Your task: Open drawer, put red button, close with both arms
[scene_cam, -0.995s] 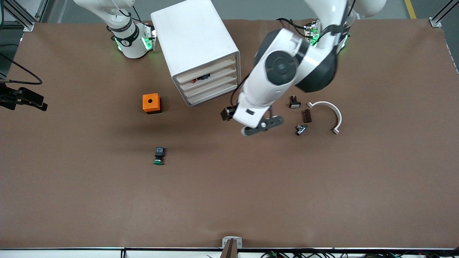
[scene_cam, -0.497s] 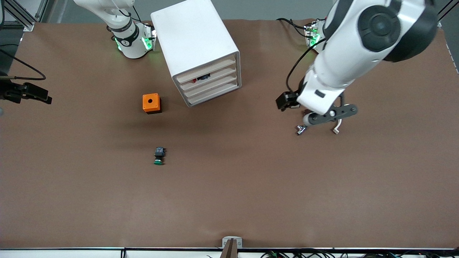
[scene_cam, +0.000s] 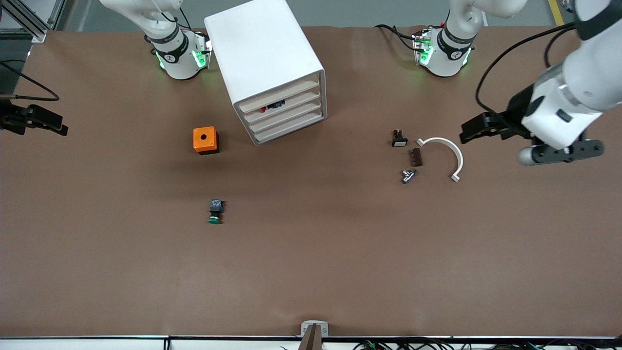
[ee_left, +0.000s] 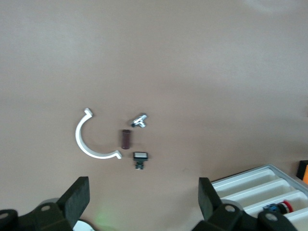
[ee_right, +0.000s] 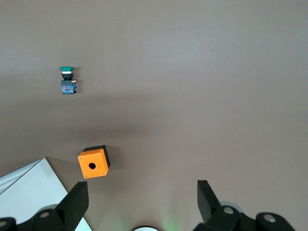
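You see the red button (ee_left: 287, 206) half hidden inside the drawer (scene_cam: 282, 105); left gripper (ee_left: 142, 202) and right gripper (ee_right: 142, 202), both partly cropped, gape empty.

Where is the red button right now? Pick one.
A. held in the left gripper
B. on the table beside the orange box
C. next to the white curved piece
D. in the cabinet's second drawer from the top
D: the red button shows inside the drawer, second from the top.

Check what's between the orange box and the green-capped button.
Nothing: bare brown table between orange box and green-capped button, in front and right wrist views.
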Tool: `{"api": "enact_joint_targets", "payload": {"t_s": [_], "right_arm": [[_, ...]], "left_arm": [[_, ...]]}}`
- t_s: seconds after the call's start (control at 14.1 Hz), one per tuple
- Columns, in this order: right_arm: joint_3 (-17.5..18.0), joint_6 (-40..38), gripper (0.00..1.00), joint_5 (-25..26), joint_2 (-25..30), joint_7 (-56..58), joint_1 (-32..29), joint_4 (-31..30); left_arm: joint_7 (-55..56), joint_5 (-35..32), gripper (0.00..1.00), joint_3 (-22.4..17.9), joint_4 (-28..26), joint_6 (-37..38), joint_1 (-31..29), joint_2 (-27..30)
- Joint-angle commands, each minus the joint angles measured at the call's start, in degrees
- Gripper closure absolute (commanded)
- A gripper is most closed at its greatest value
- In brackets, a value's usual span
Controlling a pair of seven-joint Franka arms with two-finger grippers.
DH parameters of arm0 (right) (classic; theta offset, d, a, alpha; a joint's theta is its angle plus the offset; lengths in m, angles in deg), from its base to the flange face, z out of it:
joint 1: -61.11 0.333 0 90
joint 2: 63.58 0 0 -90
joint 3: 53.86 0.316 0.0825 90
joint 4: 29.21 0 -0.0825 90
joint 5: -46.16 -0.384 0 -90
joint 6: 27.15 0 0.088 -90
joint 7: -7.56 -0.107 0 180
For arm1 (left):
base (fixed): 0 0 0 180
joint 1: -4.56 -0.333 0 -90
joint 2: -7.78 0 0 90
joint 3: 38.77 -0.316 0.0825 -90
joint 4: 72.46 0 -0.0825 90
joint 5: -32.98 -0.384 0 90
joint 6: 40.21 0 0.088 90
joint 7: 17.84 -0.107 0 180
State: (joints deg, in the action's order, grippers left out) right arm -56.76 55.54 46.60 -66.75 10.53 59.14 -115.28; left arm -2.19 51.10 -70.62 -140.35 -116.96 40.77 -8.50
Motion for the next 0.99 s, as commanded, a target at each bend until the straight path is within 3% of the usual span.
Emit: {"api": "enact_joint_targets", "payload": {"t_s": [0.0, 0.14, 0.28, 0.5, 0.64, 0.78, 0.92], "right_arm": [[0.4, 0.0, 0.0, 0.1, 2.7, 1.0, -0.7, -2.5], [0.4, 0.0, 0.0, 0.1, 3.7, 1.1, -0.5, -3.0], [0.5, 0.3, 0.0, 0.0, 4.6, 1.1, -0.5, -3.9], [0.5, 0.9, 0.0, 0.1, 5.5, 1.2, -0.6, -4.4], [0.5, 0.9, 0.0, 0.1, 6.5, 1.7, -0.8, -5.0], [0.4, 1.1, 0.0, 0.1, 6.9, 2.1, -1.0, -5.5], [0.5, 3.2, 0.0, 0.0, 8.4, 2.1, -0.8, -7.4]], "left_arm": [[-2.5, -3.5, 0.01, 0.6, -2.3, 0.3, -0.3, 1.4], [-6.7, -3.8, 0.01, 1.3, -4.3, 0.3, -3.3, 3.4], [-8.7, -3.9, 0.01, 6.4, -8.3, 0.1, -10.2, 6.6], [-10.4, -8.5, 0.01, 26.9, -9.5, -0.8, -29.5, 7.4], [-10.4, -10.6, 0.01, 37.1, -10.9, -2.4, -38.3, 7.5], [-10.3, -11.4, 0.01, 37.7, -14.6, -5.3, -38.6, 9.4], [-10.3, -11.6, 0.01, 37.7, -22.1, -11.3, -38.5, 13.8]]}}
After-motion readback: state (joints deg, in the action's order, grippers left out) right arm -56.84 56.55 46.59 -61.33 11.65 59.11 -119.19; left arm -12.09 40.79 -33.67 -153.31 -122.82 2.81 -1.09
